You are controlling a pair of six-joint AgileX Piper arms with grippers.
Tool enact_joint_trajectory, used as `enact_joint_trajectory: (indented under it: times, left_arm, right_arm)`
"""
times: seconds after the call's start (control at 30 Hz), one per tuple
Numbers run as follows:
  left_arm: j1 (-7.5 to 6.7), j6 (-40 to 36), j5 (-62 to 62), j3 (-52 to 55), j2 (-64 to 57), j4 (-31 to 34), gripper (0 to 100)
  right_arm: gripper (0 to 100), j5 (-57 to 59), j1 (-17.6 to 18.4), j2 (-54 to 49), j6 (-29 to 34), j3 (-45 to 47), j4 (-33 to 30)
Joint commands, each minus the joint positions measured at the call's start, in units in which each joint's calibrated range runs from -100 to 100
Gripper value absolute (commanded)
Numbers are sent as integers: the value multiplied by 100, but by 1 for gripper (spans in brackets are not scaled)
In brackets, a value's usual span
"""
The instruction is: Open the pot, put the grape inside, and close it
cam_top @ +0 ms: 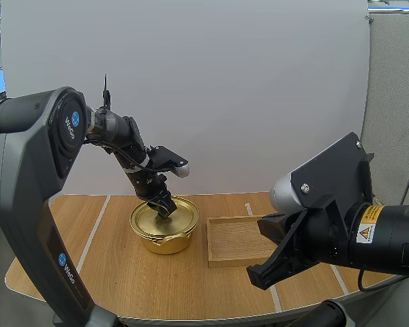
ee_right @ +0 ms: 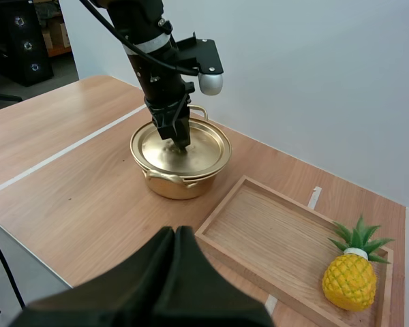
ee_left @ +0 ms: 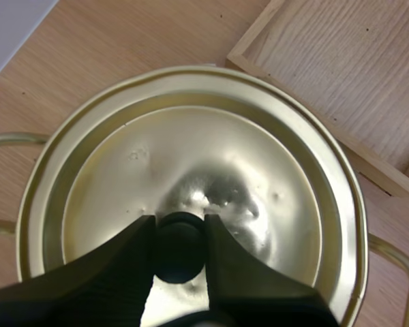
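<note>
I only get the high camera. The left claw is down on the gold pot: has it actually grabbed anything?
Observer: Yes. In the left wrist view the left gripper pinches the black knob in the middle of the lid.
Operator: Is the wooden tray bare? The right arm blocks it for me.
Observer: No. A toy pineapple stands upright in the tray, at the end away from the pot.
Operator: And the right claw?
Observer: The right gripper has its fingers lying together, shut on nothing.

The lid (cam_top: pixel 180 216) hides the pot's (cam_top: pixel 165 242) whole inside.
</note>
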Motion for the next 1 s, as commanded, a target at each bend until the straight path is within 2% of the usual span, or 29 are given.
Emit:
enact_joint_trajectory:
  times: [0.0, 0.03, 0.07, 0.3, 0.73, 0.97]
  left_arm:
    - [7, 20, 148, 74, 38, -51, 80]
    - [7, 20, 209, 59, -15, -51, 93]
    - [7, 20, 225, 59, -89, -51, 100]
    - [7, 20, 551, -75, -1081, -40, 100]
    - [7, -338, 2350, -367, -4433, -52, 100]
    - [7, -738, 2403, -367, -6103, -52, 100]
  right_arm:
    - [0, -34, -19, -39, 13, 13, -27]
    - [0, -34, -19, -39, 13, 13, -27]
    - [0, -34, -19, -39, 13, 13, -27]
    - [0, -34, -19, -39, 13, 13, -27]
    - [0, -94, -19, -39, 13, 13, -27]
    - [0, -105, -19, -39, 13, 13, -27]
